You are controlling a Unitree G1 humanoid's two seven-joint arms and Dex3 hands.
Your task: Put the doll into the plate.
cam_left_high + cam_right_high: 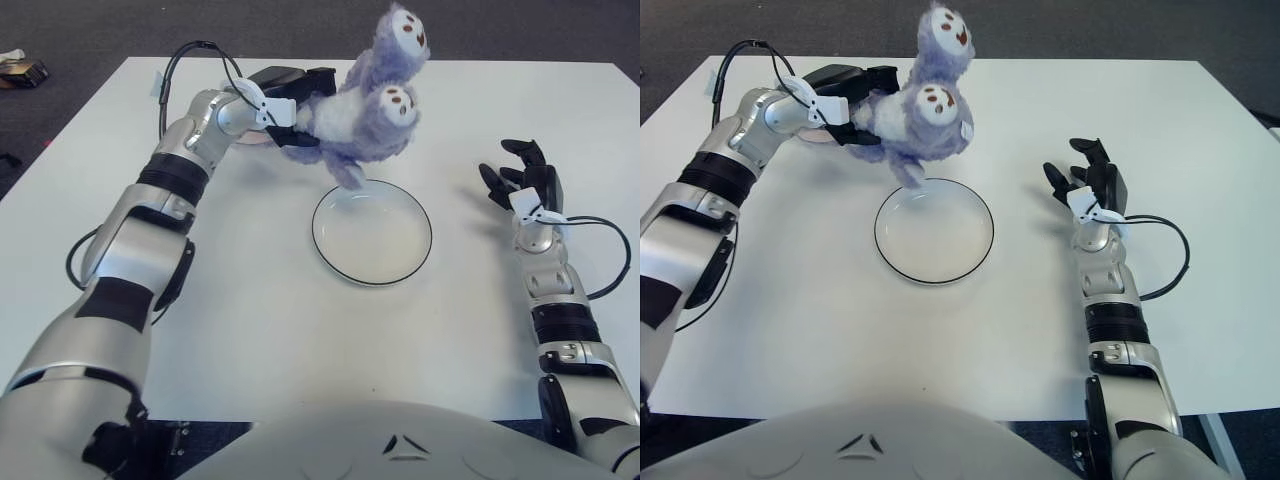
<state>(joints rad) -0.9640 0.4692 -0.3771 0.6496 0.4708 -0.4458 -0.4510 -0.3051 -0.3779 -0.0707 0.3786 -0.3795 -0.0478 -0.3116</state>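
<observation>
Gripping doll, left hand, beyond plate

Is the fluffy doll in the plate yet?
Not yet. The left hand holds the doll in the air above the plate's far rim; the plate holds nothing.

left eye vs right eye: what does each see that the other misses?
Left eye only: a small dark object on the floor at far left. Right eye only: a metal bar below the table's near edge. Both: left hand holding the purple doll above the far rim of the plate, right hand open to the plate's right.
</observation>
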